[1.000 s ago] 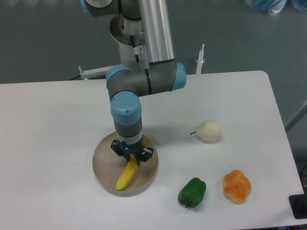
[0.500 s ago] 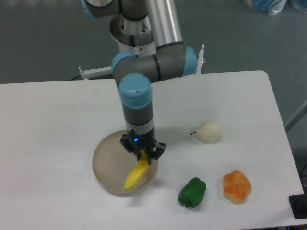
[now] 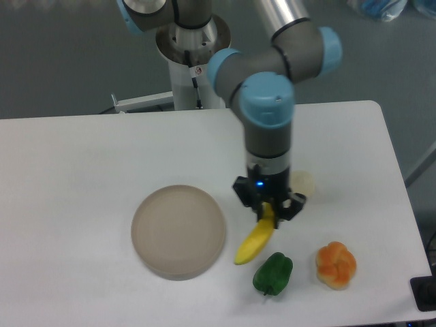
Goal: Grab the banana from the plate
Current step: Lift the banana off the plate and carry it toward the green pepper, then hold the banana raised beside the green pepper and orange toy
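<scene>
My gripper [image 3: 269,209] is shut on the upper end of the bright yellow banana [image 3: 254,241]. The banana hangs down to the lower left, in the air to the right of the plate and just above the green pepper. The round beige plate [image 3: 178,231] lies on the white table at the lower left of the gripper, with nothing on it.
A green bell pepper [image 3: 273,274] lies just below the banana's tip. A lumpy orange fruit [image 3: 336,264] lies to its right. A pale cream fruit [image 3: 304,182] is partly hidden behind the gripper. The robot's base column [image 3: 191,54] stands at the table's back edge.
The gripper has lifted the banana off the plate and carried it to the right, past the plate's rim. The plate now lies bare. The arm has swung right with it.
</scene>
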{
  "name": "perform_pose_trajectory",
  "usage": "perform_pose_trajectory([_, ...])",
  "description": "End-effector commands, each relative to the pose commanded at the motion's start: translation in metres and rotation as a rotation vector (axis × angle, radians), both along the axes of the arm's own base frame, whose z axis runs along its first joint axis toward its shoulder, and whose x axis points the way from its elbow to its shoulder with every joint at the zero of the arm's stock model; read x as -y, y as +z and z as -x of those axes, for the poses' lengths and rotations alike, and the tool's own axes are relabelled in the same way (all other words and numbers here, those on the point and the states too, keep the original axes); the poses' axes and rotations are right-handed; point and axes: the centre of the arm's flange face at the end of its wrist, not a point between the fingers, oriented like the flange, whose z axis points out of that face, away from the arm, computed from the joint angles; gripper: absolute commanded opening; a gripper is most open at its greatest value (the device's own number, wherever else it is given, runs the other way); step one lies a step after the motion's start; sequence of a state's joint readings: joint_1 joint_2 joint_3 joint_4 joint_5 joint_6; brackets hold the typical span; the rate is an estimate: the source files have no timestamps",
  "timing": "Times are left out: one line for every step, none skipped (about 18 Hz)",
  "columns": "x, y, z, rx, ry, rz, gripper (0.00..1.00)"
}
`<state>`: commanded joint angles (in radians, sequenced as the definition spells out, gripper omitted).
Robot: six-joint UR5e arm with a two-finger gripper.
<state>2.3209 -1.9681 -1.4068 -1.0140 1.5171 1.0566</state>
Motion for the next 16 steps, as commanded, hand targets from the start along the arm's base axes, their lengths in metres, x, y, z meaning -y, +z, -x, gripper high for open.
perform_pose_trajectory([0.0, 0.001, 0.005, -0.006, -0.01, 0.0, 0.3])
perform_pose_trajectory([-0.003, 0.003, 0.01, -0.012, -0.01, -0.004, 0.3])
perform_pose_trajectory([-0.003, 0.003, 0.014, -0.014, -0.008, -0.005, 0.3])
perform_pose_trajectory([-0.005, 0.001, 0.016, -0.015, -0.013, -0.003, 0.3])
perform_pose_trajectory([-0.008, -0.002, 0.019, -0.017, -0.015, -0.003, 0.3])
perform_pose_trajectory([-0.01, 0.0, 0.021, -0.021, -0.015, -0.006, 0.3])
perform_pose_trajectory([-0.012, 0.0, 0.023, -0.023, -0.014, -0.009, 0.3])
perform_pose_trajectory([-0.012, 0.002, 0.024, -0.028, -0.013, -0.012, 0.3])
perform_pose_trajectory([-0.013, 0.0, 0.024, -0.027, -0.012, -0.009, 0.3])
perform_pose_trajectory([-0.013, 0.0, 0.025, -0.03, -0.011, -0.008, 0.3])
perform_pose_trajectory([-0.014, 0.001, 0.026, -0.033, -0.011, -0.011, 0.3])
perform_pose_trajectory([-0.015, 0.001, 0.027, -0.033, -0.011, -0.011, 0.3])
perform_pose_trajectory([-0.015, 0.001, 0.027, -0.033, -0.011, -0.011, 0.3])
perform_pose_trajectory([-0.014, 0.002, 0.028, -0.036, -0.011, -0.013, 0.3])
perform_pose_trajectory([-0.014, 0.001, 0.029, -0.034, -0.008, -0.012, 0.3])
perform_pose_trajectory([-0.013, 0.002, 0.03, -0.035, -0.007, -0.013, 0.3])
